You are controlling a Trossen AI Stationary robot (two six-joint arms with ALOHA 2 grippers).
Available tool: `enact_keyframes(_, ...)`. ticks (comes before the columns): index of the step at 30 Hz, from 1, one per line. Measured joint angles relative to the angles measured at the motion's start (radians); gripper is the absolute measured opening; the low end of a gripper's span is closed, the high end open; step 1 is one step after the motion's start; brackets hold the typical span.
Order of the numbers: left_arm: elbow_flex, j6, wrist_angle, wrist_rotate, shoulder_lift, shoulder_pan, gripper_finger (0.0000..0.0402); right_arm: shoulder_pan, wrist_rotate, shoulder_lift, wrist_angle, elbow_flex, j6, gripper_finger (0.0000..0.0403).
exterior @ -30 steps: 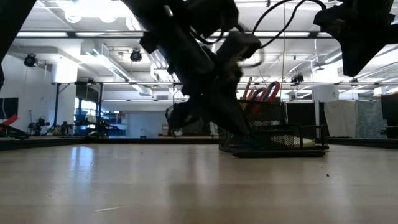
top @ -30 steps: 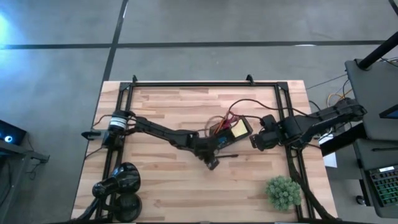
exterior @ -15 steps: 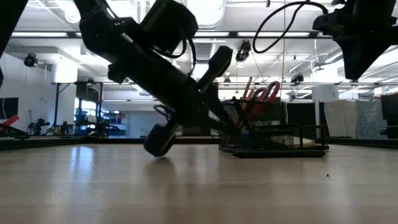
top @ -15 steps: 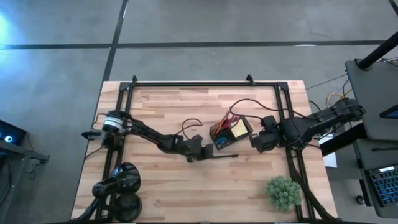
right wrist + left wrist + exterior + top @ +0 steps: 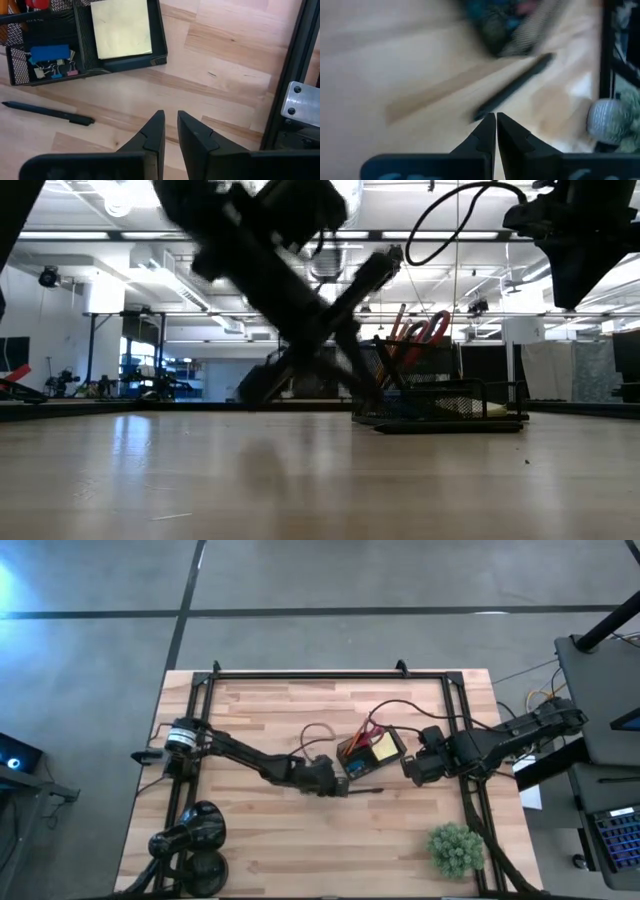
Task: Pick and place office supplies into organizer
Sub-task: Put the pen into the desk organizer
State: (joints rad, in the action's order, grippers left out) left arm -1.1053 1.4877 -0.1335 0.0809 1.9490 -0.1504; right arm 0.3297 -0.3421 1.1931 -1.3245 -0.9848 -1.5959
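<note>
On the table beside the organizer (image 5: 371, 754) | dark pen (image 5: 365, 791) lies loose | left gripper (image 5: 338, 787) pressed together at its tip, empty | right gripper (image 5: 408, 769) slightly parted, empty, near organizer's other side.

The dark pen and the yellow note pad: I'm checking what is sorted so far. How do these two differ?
The dark pen lies on the bare table, outside the organizer; the yellow note pad sits inside one of its compartments. The pen is long, thin and black; the pad is flat, square and pale yellow. Both lie flat, and neither is held by a gripper.
</note>
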Motion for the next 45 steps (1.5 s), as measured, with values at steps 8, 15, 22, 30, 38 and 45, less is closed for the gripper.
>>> enact_keyframes(8, -0.212, -0.352, 0.372, 0.087, 0.007, -0.003, 0.0000, 0.000, -0.021, 0.000, -0.001, 0.001, 0.007, 0.0045)
enact_keyframes(15, -0.196, -0.414, 0.343, 0.051, 0.038, -0.034, 0.0000, 0.000, -0.027, 0.000, -0.002, 0.005, 0.022, 0.0043)
enact_keyframes(22, -0.197, -0.427, 0.332, 0.060, 0.046, -0.041, 0.0000, 0.000, -0.027, 0.000, -0.001, 0.009, 0.026, 0.0043)
enact_keyframes(30, -0.197, -0.431, 0.299, 0.055, 0.085, -0.035, 0.0000, 0.000, -0.026, 0.000, -0.001, 0.010, 0.026, 0.0043)
enact_keyframes(38, -0.198, -0.427, 0.301, 0.063, 0.091, -0.018, 0.0000, 0.000, -0.026, 0.000, -0.001, 0.011, 0.029, 0.0043)
enact_keyframes(45, -0.206, -0.423, 0.301, 0.059, 0.071, -0.010, 0.0000, 0.000, -0.002, 0.000, -0.001, 0.011, 0.029, 0.0043)
